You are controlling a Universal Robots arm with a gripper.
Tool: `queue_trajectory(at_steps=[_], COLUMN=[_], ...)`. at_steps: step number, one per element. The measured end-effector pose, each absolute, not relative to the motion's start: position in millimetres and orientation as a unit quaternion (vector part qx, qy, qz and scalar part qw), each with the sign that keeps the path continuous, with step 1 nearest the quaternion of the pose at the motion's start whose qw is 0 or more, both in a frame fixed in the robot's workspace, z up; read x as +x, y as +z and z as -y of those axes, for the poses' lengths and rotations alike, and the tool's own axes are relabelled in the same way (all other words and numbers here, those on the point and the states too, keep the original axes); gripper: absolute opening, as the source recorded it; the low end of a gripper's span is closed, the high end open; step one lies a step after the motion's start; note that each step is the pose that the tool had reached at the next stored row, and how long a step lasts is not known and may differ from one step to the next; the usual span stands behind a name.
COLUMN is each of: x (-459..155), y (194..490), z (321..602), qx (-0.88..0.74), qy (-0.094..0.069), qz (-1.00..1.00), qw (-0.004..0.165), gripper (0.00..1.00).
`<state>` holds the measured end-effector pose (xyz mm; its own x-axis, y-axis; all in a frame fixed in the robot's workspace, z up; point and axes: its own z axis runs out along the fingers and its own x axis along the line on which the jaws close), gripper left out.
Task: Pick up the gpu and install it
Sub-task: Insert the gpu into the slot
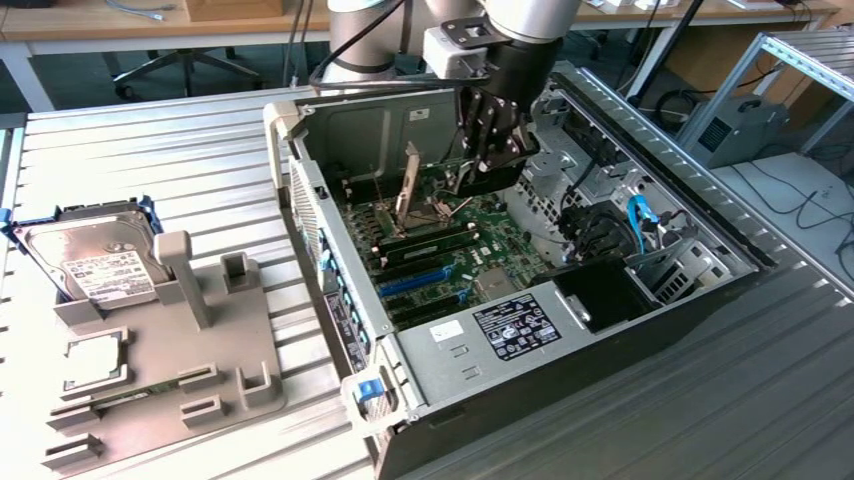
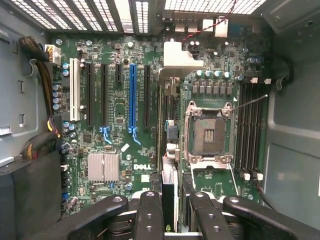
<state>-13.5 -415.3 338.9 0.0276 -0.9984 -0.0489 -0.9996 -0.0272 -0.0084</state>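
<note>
The open computer case point(image 1: 400, 340) lies on its side on the metal table, with the green motherboard point(image 2: 120, 115) facing up. My gripper point(image 1: 483, 170) reaches down inside it near the case's rear wall. It is shut on the gpu point(image 2: 168, 190), a thin dark card seen edge-on between the black fingers point(image 2: 149, 215). The card's silvery bracket point(image 2: 177, 55) points at the vented rear panel. The gpu point(image 1: 430, 190) stands upright over the board, between the row of expansion slots and the empty CPU socket point(image 2: 210, 132). I cannot tell whether its lower edge touches a slot.
Beside the card are a long blue slot point(image 2: 132, 95) and black slots. Memory slots point(image 2: 250, 130) lie past the socket. In the exterior view's left, a grey fixture point(image 1: 174, 370) holds a silver hard drive point(image 1: 94, 255) and a square chip point(image 1: 96, 362). Cables point(image 1: 641, 225) fill the case's right.
</note>
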Motion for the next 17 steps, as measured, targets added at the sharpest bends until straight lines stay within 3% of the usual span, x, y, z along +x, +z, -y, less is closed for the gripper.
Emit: queue_trajectory(at_steps=[17], x=[-13.4], y=[334.2], z=[415.7], qx=[-0.717], qy=[0.015], qz=[-0.697], qw=[0.02], gripper=[0.26])
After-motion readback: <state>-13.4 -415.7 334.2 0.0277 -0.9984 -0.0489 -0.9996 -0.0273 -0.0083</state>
